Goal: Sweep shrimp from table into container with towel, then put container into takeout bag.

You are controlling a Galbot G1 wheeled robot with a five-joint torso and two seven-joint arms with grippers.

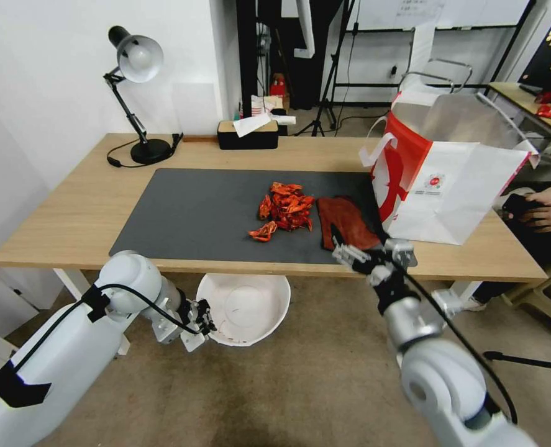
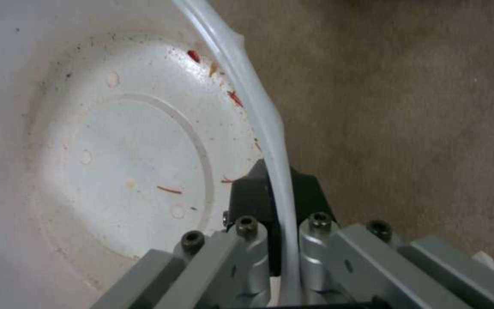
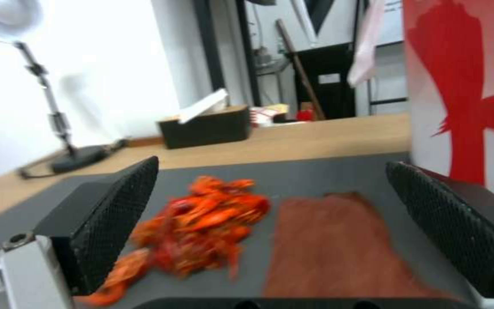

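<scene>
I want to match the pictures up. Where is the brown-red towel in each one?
Head view: the towel lies flat on the dark mat, between the shrimp and the takeout bag.
Left wrist view: not in it.
Right wrist view: the towel lies between the open right pincer's fingers.
Shared landmark: the shrimp beside it.

desk lamp [image 1: 135, 93], tissue box [image 1: 248, 134] (black), grey mat [image 1: 207, 211]

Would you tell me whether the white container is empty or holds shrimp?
Nearly empty: the container gripped by the left gripper shows a bare bottom with scraps.
</scene>
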